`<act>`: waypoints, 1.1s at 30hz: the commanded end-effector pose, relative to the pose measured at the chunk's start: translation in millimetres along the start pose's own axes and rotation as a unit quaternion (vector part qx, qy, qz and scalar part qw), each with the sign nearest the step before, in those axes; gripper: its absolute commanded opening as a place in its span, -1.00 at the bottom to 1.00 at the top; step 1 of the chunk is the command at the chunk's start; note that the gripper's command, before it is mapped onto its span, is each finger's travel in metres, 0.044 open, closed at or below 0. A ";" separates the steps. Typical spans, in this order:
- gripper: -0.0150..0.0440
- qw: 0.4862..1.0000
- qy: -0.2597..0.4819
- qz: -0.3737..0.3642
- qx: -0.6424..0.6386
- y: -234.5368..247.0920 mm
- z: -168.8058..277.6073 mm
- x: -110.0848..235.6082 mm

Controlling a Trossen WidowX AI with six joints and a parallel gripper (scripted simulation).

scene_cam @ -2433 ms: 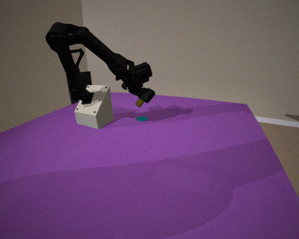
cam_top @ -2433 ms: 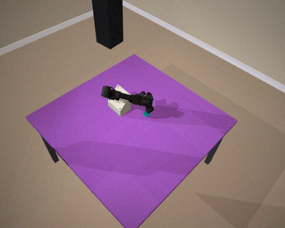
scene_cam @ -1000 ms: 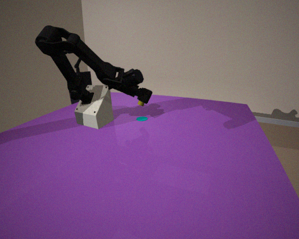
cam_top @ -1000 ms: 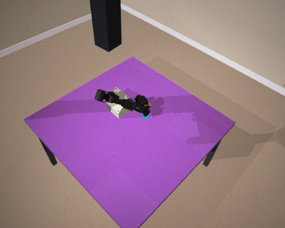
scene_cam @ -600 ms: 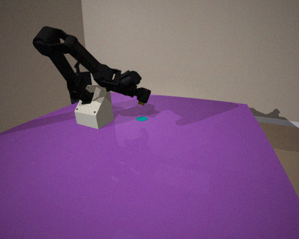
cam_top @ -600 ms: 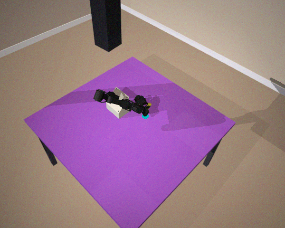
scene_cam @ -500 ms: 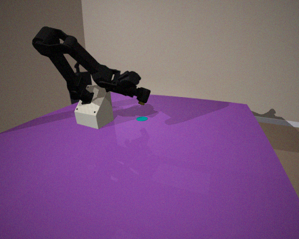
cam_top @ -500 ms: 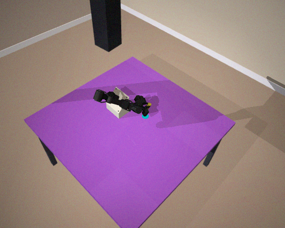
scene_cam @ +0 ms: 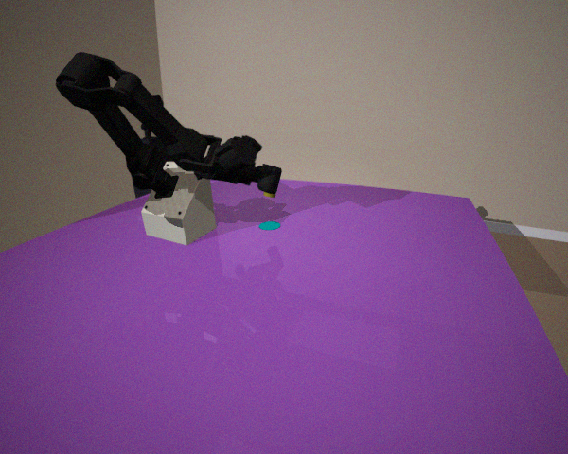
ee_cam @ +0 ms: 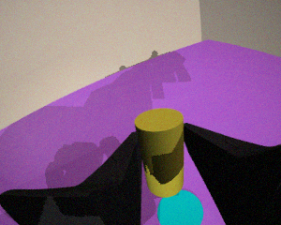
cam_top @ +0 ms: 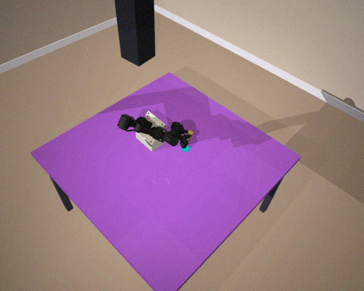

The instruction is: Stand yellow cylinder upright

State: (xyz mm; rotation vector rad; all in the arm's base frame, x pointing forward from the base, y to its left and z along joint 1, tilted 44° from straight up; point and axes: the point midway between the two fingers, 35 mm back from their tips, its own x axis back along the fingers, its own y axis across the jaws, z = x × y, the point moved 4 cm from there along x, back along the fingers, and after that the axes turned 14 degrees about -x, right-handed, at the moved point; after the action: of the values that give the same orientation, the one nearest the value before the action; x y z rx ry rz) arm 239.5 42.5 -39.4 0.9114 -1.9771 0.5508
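Observation:
The yellow tall cylinder [cam_top: 190, 133] [scene_cam: 270, 195] [ee_cam: 160, 141] is held off the table between the fingers, close to upright. Most of it is hidden behind the gripper in the exterior view. My gripper [cam_top: 187, 137] [ee_cam: 160, 133] is shut on the cylinder, with one finger on each side of it in the wrist view. The cyan circle [cam_top: 185, 148] [scene_cam: 270, 225] [ee_cam: 180, 211] lies flat on the table. In the exterior view the cylinder is above the circle with a gap between them. In the wrist view the circle shows just beyond the cylinder's lower end.
The purple table [cam_top: 163, 200] [scene_cam: 293, 303] [ee_cam: 244, 94] carries the pale arm base [cam_top: 152, 145] [scene_cam: 199, 222], left of the circle in the top and exterior views. Shadows of the arm fall on the table. A dark column [cam_top: 136, 34] stands behind the table.

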 end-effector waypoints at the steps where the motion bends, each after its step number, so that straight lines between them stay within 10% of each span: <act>1: -0.14 1.000 -0.015 0.002 0.010 0.7 -1.0 2.6; 33: -0.14 0.990 -0.116 0.037 0.076 7.3 -0.5 25.5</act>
State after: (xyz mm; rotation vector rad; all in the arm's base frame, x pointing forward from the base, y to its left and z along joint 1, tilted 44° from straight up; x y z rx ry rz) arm 226.4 37.2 -20.3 1.0206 -2.1892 0.6537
